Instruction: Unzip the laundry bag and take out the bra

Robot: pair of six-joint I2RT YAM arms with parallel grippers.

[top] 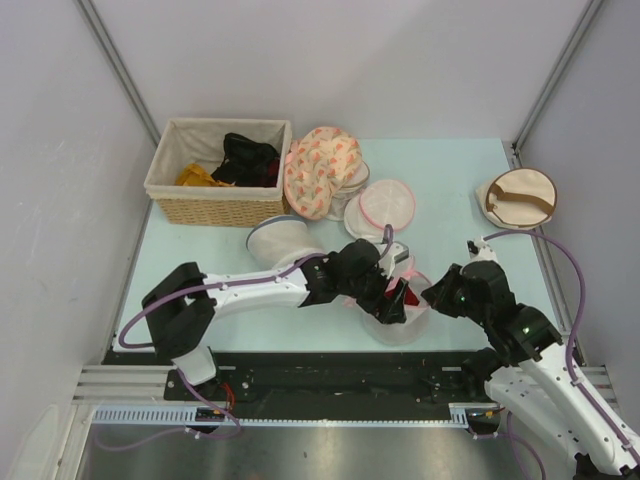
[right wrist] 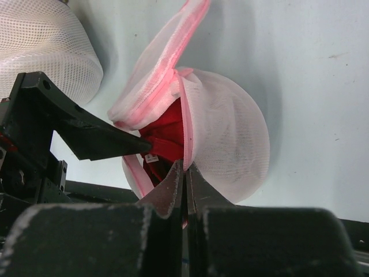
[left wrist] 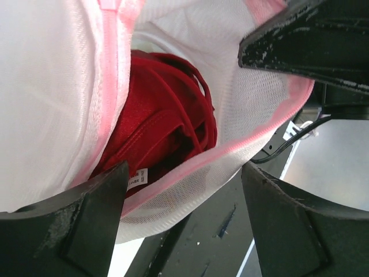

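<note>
The laundry bag is a white mesh pouch with a pink zipper band, lying near the table's front edge. Its mouth gapes open, and the red bra shows inside; the bra also shows in the right wrist view. My left gripper is open and straddles the pink rim, with one finger reaching into the opening against the bra. My right gripper is shut on the pink rim of the laundry bag and holds that edge up. In the top view the two grippers meet over the bag, the left and the right.
A wicker basket at the back left holds a black garment and a yellow cloth. A peach floral bag, a white mesh cylinder, a round pink-trimmed pouch and a beige round bag lie behind. The table's front edge is just below the bag.
</note>
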